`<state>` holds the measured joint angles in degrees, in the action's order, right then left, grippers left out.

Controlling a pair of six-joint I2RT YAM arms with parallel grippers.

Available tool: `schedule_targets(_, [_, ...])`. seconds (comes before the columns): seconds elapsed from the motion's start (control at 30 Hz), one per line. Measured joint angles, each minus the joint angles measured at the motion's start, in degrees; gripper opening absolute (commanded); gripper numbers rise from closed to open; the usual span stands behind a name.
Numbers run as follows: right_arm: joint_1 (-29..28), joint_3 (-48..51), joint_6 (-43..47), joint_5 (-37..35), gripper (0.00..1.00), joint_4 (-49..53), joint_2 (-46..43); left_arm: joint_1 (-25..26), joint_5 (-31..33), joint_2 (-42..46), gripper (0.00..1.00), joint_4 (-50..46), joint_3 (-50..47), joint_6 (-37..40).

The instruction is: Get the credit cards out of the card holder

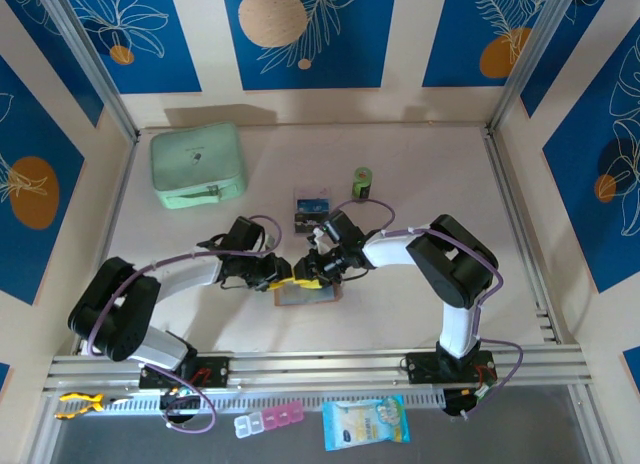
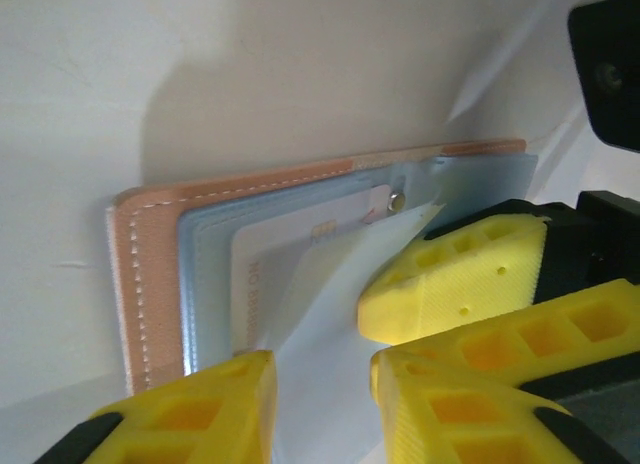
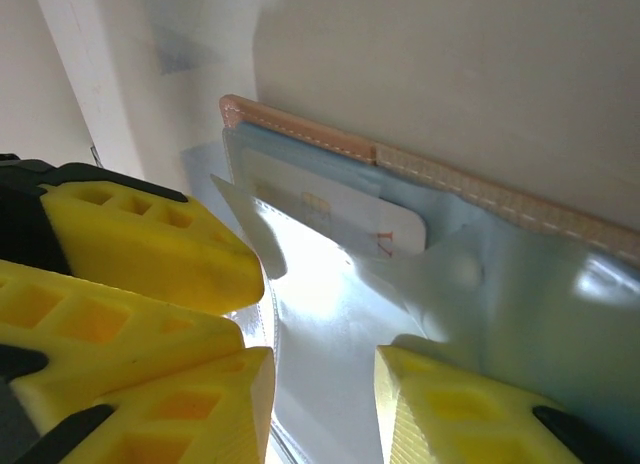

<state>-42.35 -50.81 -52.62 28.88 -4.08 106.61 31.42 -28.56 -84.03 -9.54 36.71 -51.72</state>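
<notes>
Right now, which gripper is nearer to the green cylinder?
Right. The right gripper is toward the bases and left of the green cylinder; the left gripper lies farther left, over the card holder.

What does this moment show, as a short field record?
card holder: open flat on the table, under both claws
left claw: open, at the clear pocket
right claw: open, facing it
pale card: inside the pocket
loose cards: two, beyond the holder
task: unfinished

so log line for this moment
tan leather card holder: open flat | pale plastic card: inside grey transparent pocket | left gripper: open, at pocket | right gripper: open, at pocket
</notes>
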Motion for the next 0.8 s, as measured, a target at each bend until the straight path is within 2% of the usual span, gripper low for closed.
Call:
schedule_targets(0.2, [-0.04, 0.00, -0.20, -0.13, 0.36, 0.00, 0.00, 0.00, -0.63, -0.35, 0.27, 0.44, 0.11, -0.39])
schedule_targets(0.47, [-0.11, 0.00, -0.20, -0.42, 0.36, 0.09, -0.13, 0.00, 1.01, 0.35, 0.37, -1.49, 0.24, -0.26])
schedule_targets(0.8, [-0.04, 1.25, -0.85, -0.44, 0.33, -2.08, -0.44, 0.22, 1.31, 0.00, 0.37, -1.60, 0.44, 0.11])
